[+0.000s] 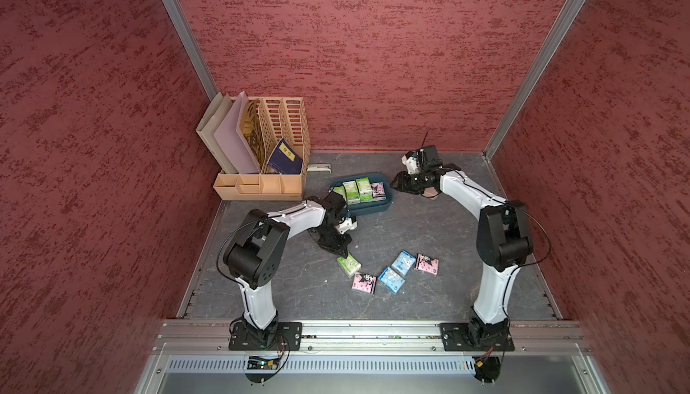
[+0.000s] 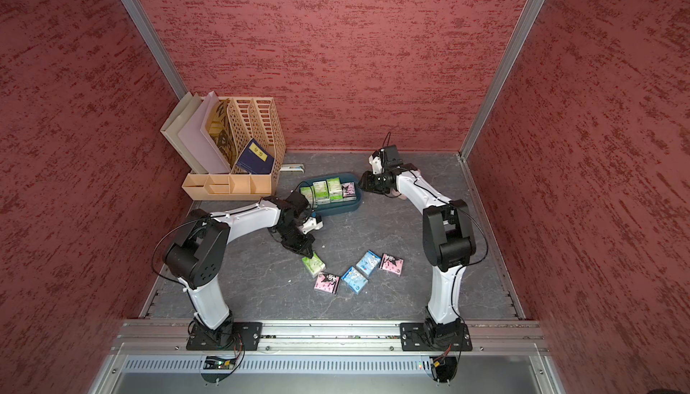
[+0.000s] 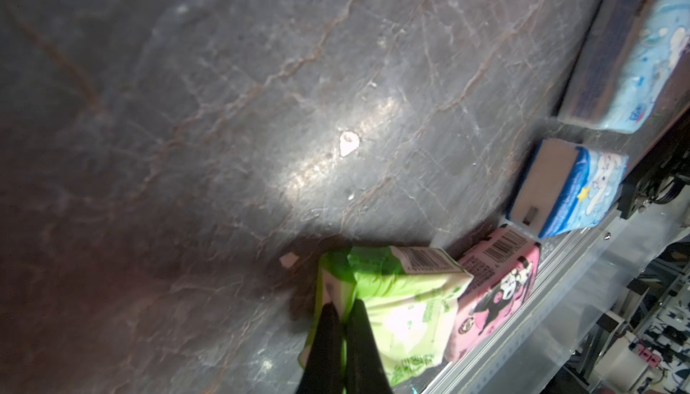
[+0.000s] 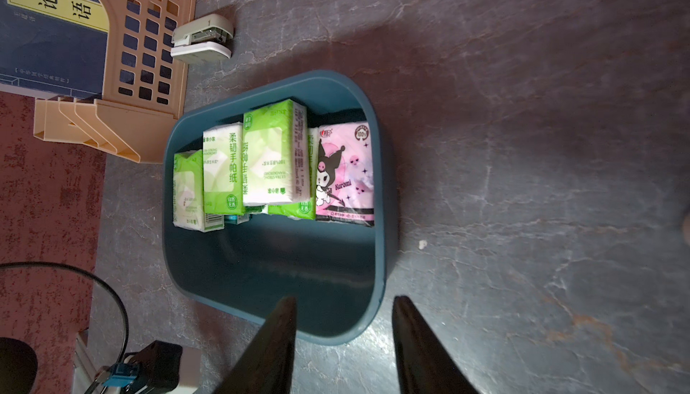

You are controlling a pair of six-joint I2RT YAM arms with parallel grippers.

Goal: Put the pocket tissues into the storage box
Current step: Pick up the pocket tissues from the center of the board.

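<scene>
Dark tabletop point(image 1: 410, 231), left jaws pinched on green packet point(image 3: 403, 310), right jaws apart, empty, by storage box point(image 4: 276, 257)

You have, at the bench's point(image 1: 392, 231) far left corner: beige slotted file organizer point(image 1: 261, 186) holding folders point(image 1: 227, 138) and a navy book point(image 1: 285, 157); white stapler point(image 1: 320, 167) just beside it.

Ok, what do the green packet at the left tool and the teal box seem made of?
The green packet looks like thin glossy plastic film over soft filling: it wrinkles and shines. The box seems rigid moulded plastic: smooth, dull sheen, rounded rim.
</scene>
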